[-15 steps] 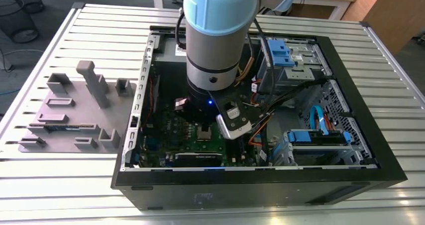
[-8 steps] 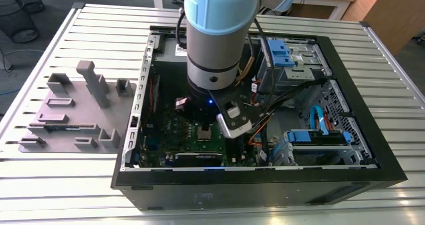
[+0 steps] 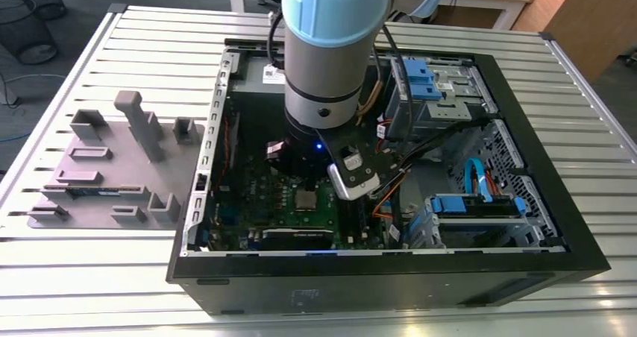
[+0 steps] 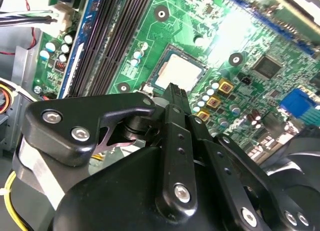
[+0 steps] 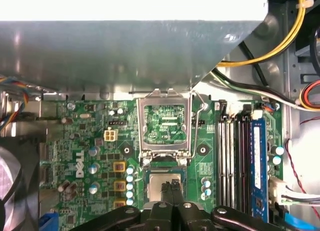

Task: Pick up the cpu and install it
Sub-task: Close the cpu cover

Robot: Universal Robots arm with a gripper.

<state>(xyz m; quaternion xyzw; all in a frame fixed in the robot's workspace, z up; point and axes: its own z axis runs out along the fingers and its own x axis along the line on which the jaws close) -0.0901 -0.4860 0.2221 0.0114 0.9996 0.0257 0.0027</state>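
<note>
- One cpu [image 5: 156,183]: a small flat square with a dull silvery top, lying flat in its socket on the motherboard [image 5: 90,146].
- One gripper [image 5: 170,185]: two black fingers clenched together with nothing between them. The tips are at the cpu's edge nearest the socket frame; whether they touch it cannot be told.
- One socket frame [image 5: 141,126]: metal lid hinged up, just beside the cpu.
- One black computer case [image 3: 398,277] housing the board.

gripper [image 5: 171,183] over cpu [image 5: 157,184], socket lid [image 5: 165,98] open
</note>
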